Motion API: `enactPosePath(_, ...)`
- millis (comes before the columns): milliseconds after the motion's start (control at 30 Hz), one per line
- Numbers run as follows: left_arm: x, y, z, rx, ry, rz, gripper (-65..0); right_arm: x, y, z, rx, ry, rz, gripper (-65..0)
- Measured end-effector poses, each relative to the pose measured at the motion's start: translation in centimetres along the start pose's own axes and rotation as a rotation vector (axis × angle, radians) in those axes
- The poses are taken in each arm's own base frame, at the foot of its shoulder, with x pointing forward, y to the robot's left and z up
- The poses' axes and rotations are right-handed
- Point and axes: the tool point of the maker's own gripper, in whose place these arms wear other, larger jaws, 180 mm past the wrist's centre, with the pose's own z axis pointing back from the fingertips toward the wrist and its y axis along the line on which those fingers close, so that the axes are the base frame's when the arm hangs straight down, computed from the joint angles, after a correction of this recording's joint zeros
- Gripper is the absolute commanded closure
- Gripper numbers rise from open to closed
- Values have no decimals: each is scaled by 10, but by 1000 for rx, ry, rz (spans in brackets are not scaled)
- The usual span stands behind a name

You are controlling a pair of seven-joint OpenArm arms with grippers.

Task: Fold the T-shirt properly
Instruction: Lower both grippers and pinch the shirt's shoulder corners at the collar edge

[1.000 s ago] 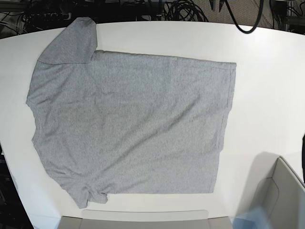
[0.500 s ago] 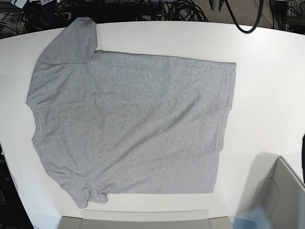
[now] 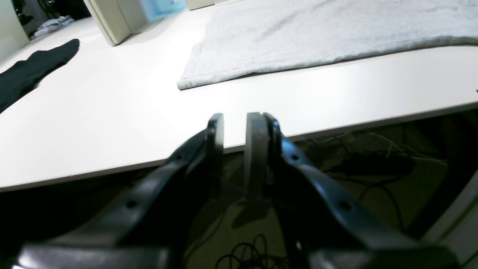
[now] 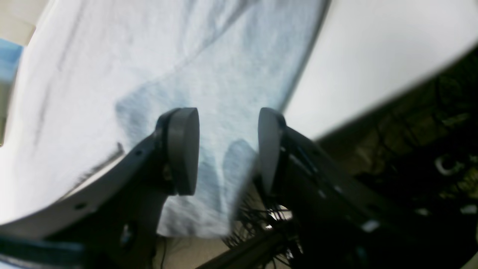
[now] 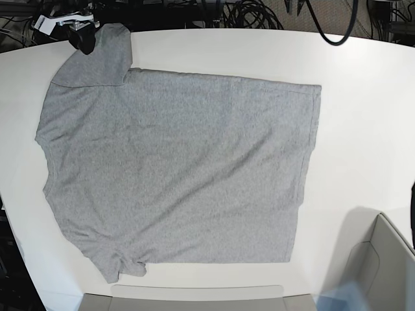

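The heather-grey T-shirt [image 5: 181, 168] lies spread flat on the white table [image 5: 363, 116], plain side up, with one sleeve [image 5: 104, 55] at the far left corner. My right gripper [image 5: 83, 37] is well above that sleeve's tip by the table edge. In the right wrist view it is open [image 4: 227, 149], its fingers either side of the grey cloth [image 4: 224, 93] well below them, holding nothing. My left gripper [image 3: 234, 130] is part open and empty, off the table's edge, with the shirt's hem corner [image 3: 186, 80] beyond it. The left gripper's fingertips show at the top edge of the base view.
A beige bin [image 5: 382, 265] stands at the near right corner and another [image 5: 194, 298] along the near edge. A black cloth [image 3: 33, 71] lies on the table left of the shirt in the left wrist view. Cables [image 3: 373, 160] hang below the table edge.
My right gripper has come into the base view at the far left and moved to well above the tip of the sleeve. The shirt has not moved.
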Motion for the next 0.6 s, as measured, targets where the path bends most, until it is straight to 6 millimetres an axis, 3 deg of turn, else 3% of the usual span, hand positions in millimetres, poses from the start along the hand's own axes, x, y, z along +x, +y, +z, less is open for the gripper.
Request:
enactPosePath(433,0,1,0,-2,0,-2,-118,17,-8,-33,-35,27,-49,-262)
enactPosePath(600,0,1,0,-1,0,-3,-119,11,-9,-33,-32,29,-62,-261)
